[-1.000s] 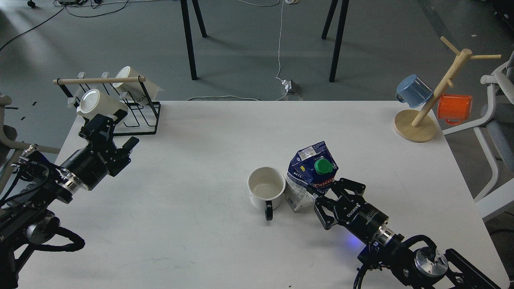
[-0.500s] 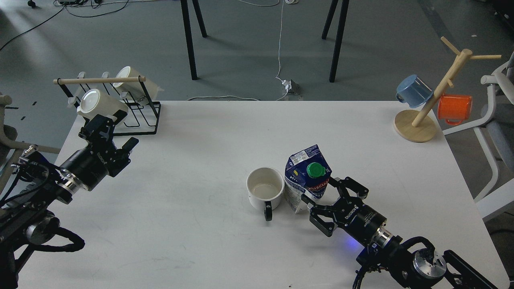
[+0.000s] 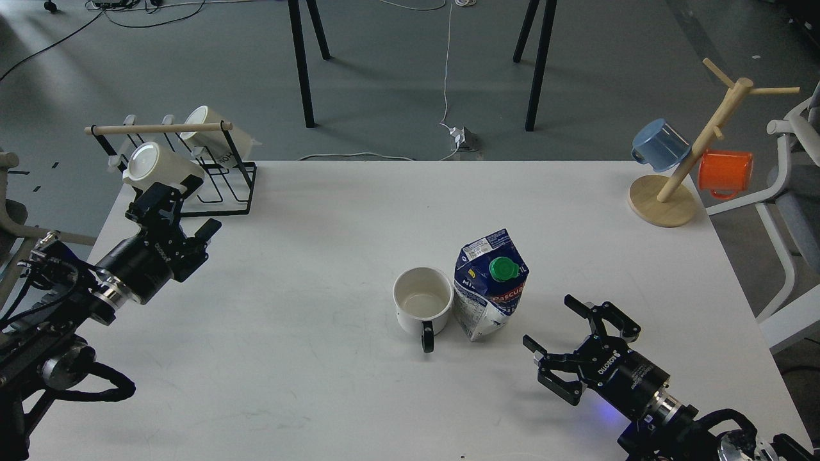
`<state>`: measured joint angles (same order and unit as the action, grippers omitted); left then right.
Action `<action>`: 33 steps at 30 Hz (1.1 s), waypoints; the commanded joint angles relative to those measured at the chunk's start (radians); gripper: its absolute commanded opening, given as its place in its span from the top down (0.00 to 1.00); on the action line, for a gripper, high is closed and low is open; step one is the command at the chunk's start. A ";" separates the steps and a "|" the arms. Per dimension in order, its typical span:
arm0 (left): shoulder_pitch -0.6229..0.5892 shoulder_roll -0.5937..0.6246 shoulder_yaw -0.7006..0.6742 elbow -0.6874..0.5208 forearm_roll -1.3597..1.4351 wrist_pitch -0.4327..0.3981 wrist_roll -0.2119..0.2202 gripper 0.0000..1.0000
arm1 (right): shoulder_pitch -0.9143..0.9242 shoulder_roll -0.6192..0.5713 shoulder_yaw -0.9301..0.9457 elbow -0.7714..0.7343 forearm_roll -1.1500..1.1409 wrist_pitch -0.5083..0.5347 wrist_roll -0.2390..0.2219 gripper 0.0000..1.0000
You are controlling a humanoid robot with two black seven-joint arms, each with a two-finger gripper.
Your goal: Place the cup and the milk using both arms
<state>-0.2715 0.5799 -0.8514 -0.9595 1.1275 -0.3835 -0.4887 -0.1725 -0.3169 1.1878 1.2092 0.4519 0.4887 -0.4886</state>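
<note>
1. Two task things stand together near the middle of the white table (image 3: pixel 320 211), slightly right of centre in the frame: the cup (image 3: pixel 423 303) and the milk (image 3: pixel 490 285).
2. The cup sits upright with its black handle turned toward the lower edge of the frame and its cream inside showing.
3. The milk stands just right of the cup, so close that they seem to touch, though I cannot tell for sure; its green cap (image 3: pixel 503 269) faces the camera and its carton body looks somewhat dented.
4. The right gripper (image 3: pixel 580 333) is in the lower right of the frame, its two fingers spread wide and holding nothing, apart from the milk, with bare table between them.
5. The left gripper (image 3: pixel 160 194) is at the left of the frame, its tip close against a cream mug (image 3: pixel 157 168) lying on its side in the black wire rack (image 3: pixel 224 186) at the upper left; its fingers are seen dark and end-on, so I cannot tell how they stand.
6. A second cream mug (image 3: pixel 214 137) lies further back in that rack.
7. At the upper right, a wooden mug tree (image 3: pixel 679 186) carries a blue mug (image 3: pixel 660 144) and an orange mug (image 3: pixel 724 173).
</note>
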 commanded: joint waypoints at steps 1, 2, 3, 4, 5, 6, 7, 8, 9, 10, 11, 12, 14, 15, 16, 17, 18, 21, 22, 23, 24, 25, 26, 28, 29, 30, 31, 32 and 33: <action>0.002 -0.002 0.000 -0.001 0.000 0.000 0.000 0.01 | -0.036 -0.066 0.091 0.001 -0.001 0.000 0.000 0.01; 0.002 -0.003 0.000 -0.001 0.000 0.000 0.000 0.01 | -0.036 -0.080 0.131 -0.002 -0.001 0.000 0.000 0.01; 0.000 -0.006 0.000 -0.001 0.000 0.000 0.000 0.01 | -0.035 -0.087 0.171 -0.008 -0.001 0.000 0.000 0.01; 0.000 -0.008 -0.002 -0.002 0.000 0.000 0.000 0.01 | -0.027 -0.087 0.217 -0.014 -0.002 0.000 0.000 0.01; 0.000 -0.009 -0.002 -0.002 0.000 0.000 0.000 0.01 | -0.018 -0.088 0.258 -0.029 -0.002 0.000 0.000 0.01; 0.000 -0.009 -0.002 -0.002 0.000 0.000 0.000 0.01 | -0.004 -0.090 0.289 -0.048 -0.002 0.000 0.000 0.01; -0.001 -0.011 -0.002 -0.002 -0.002 0.000 0.000 0.01 | 0.023 -0.093 0.305 -0.062 -0.002 0.000 0.000 0.01; -0.003 -0.011 -0.002 -0.002 -0.002 0.001 0.000 0.01 | 0.054 -0.102 0.315 -0.072 -0.002 0.000 0.000 0.01; -0.005 -0.011 -0.003 -0.002 -0.002 0.001 0.000 0.01 | 0.095 -0.123 0.319 -0.089 -0.002 0.000 0.000 0.01; -0.006 -0.009 -0.005 -0.005 -0.002 0.001 0.000 0.01 | 0.125 -0.140 0.319 -0.103 -0.002 0.000 0.000 0.01; -0.006 -0.006 -0.011 -0.005 -0.002 0.001 0.000 0.01 | 0.152 -0.148 0.317 -0.118 -0.002 0.000 0.000 0.01; -0.006 -0.005 -0.018 -0.008 -0.003 0.000 0.000 0.01 | 0.183 -0.154 0.317 -0.140 -0.002 0.000 0.000 0.01; -0.009 0.000 -0.021 -0.008 -0.006 0.000 0.000 0.01 | 0.237 -0.157 0.316 -0.175 -0.002 0.000 0.000 0.01; -0.009 0.006 -0.023 -0.008 -0.008 0.000 0.000 0.01 | 0.258 -0.159 0.316 -0.186 -0.002 0.000 0.000 0.01; -0.011 0.012 -0.023 -0.008 -0.008 0.000 0.000 0.01 | 0.275 -0.159 0.316 -0.198 -0.002 0.000 0.000 0.01; -0.011 0.017 -0.023 -0.008 -0.008 0.000 0.000 0.01 | 0.290 -0.159 0.316 -0.210 -0.002 0.000 0.000 0.01; -0.011 0.017 -0.023 -0.008 -0.008 0.000 0.000 0.01 | 0.300 -0.159 0.314 -0.220 -0.002 0.000 0.000 0.01; -0.012 0.017 -0.021 -0.008 -0.008 0.000 0.000 0.01 | 0.309 -0.157 0.309 -0.234 -0.002 0.000 0.000 0.01; -0.012 0.017 -0.020 -0.008 -0.008 0.000 0.000 0.01 | 0.309 -0.157 0.308 -0.234 -0.002 0.000 0.000 0.01; -0.012 0.017 -0.018 -0.008 -0.008 0.000 0.000 0.01 | 0.306 -0.157 0.306 -0.232 -0.002 0.000 0.000 0.01; -0.012 0.017 -0.018 -0.007 -0.008 0.000 0.000 0.01 | 0.304 -0.156 0.306 -0.234 -0.002 0.000 0.000 0.01; -0.014 0.017 -0.018 -0.008 -0.008 0.000 0.000 0.01 | 0.300 -0.156 0.305 -0.234 -0.002 0.000 0.000 0.01; -0.014 0.017 -0.018 -0.007 -0.008 0.000 0.000 0.01 | 0.297 -0.156 0.305 -0.234 -0.002 0.000 0.000 0.01; -0.015 0.017 -0.018 -0.008 -0.008 0.000 0.000 0.01 | 0.292 -0.154 0.305 -0.234 -0.002 0.000 0.000 0.01; -0.015 0.017 -0.018 -0.008 -0.008 0.000 0.000 0.01 | 0.291 -0.153 0.305 -0.234 -0.002 0.000 0.000 0.01; -0.015 0.017 -0.018 -0.008 -0.008 0.000 0.000 0.01 | 0.291 -0.153 0.305 -0.234 -0.002 0.000 0.000 0.01; -0.014 0.017 -0.018 -0.008 -0.008 0.000 0.000 0.01 | 0.291 -0.151 0.305 -0.234 -0.002 0.000 0.000 0.01; -0.014 0.017 -0.017 -0.008 -0.008 0.000 0.000 0.01 | 0.291 -0.151 0.305 -0.234 -0.002 0.000 0.000 0.01; -0.014 0.017 -0.017 -0.008 -0.008 0.000 0.000 0.01 | 0.291 -0.151 0.306 -0.234 -0.002 0.000 0.000 0.01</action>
<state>-0.2864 0.5969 -0.8695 -0.9677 1.1198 -0.3835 -0.4887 0.1187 -0.4690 1.4925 0.9756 0.4494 0.4887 -0.4887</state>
